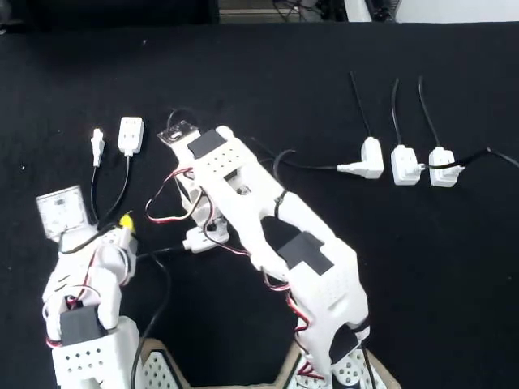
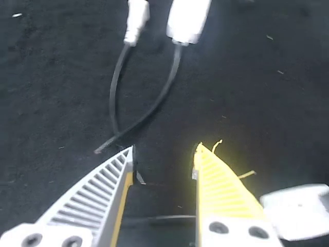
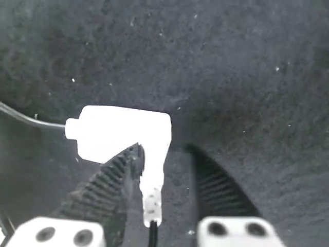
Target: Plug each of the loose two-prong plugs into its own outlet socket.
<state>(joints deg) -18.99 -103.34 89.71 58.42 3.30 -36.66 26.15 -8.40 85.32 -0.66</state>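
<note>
Left fingers (image 2: pixel 221 185): I see them spread apart, holding nothing | ahead of their tips: small white plug (image 2: pixel 136 18) beside white outlet socket (image 2: pixel 187 18) on black desk (image 1: pixel 324 81) | right fingers (image 3: pixel 110 180): apart | between them: white plug pushed into a white outlet socket (it touches one finger only).

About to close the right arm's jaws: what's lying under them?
A white outlet socket lies on the black table under the open right jaws, a plug in it with its black cable running back between them. One jaw tip covers part of its lower edge. The plug's prongs cannot be made out.
</note>
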